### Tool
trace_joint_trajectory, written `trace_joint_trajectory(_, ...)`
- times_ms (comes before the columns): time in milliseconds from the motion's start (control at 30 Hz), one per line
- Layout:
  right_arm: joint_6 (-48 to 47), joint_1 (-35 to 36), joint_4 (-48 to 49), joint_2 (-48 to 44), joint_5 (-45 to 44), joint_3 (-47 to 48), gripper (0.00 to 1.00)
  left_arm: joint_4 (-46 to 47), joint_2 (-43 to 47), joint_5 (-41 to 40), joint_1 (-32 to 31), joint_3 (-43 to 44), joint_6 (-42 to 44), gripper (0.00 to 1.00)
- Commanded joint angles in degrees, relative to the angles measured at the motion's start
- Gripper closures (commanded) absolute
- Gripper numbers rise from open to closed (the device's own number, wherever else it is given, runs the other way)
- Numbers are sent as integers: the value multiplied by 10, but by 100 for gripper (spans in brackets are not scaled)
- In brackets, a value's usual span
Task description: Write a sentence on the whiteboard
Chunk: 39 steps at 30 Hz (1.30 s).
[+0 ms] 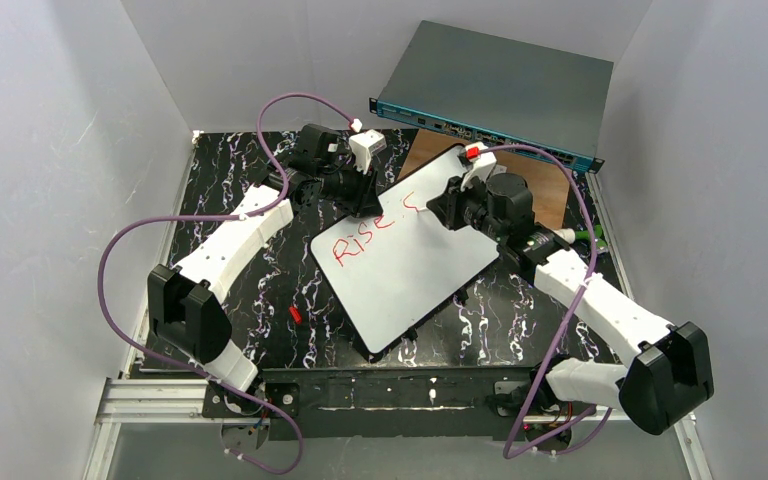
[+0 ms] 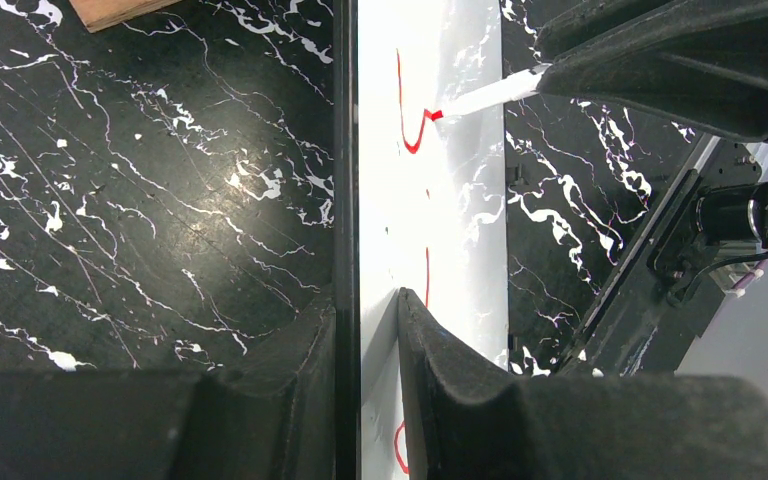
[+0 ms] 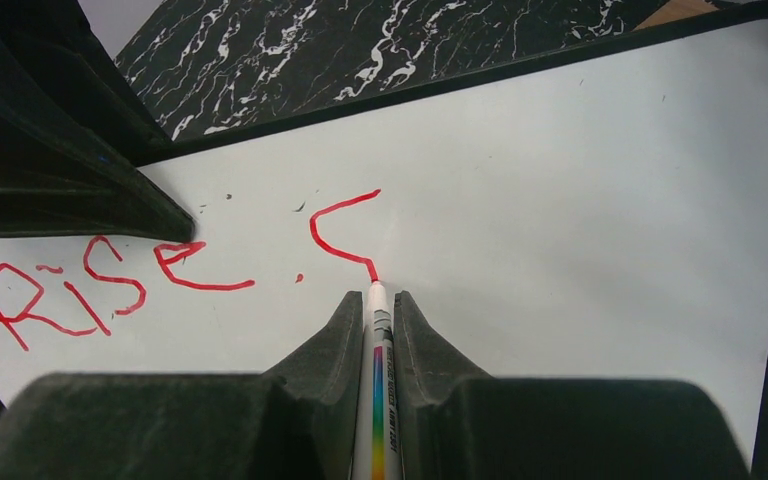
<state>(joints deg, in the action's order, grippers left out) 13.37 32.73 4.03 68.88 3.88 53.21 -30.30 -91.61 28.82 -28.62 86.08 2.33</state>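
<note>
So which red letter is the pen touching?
The unfinished S, standing alone to the right of Rise; the pen tip rests on its lower end.

White shells are worn by the left arm (image 1: 235,232) and the right arm (image 1: 608,305), broken up by bulky black joint housings (image 1: 185,315). A purple cable (image 1: 110,262) is looped loosely along each arm. Matte black, grainy fingers (image 3: 332,345) are fitted to the right end effector (image 3: 375,297), and the same are fitted to the left end effector (image 2: 365,300).
</note>
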Motion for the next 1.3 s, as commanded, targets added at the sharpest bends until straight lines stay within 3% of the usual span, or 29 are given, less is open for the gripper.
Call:
trace_joint_trajectory(0,2,-1,-5,-11,10,-17,99,-17,-1,30,-14,18,22,100)
trace_joint_trajectory(733,15,7,30,-7,85,15,99,-16,0,32,-14,15,21,100)
trace_joint_trajectory(1033,-8,7,-5,-56,46,72,99,-17,4,29,-14,11,23,100)
trace_joint_trajectory(1267,-35,3,-13,-26,-32,109,99,-15,4,32,-14,12,22,100)
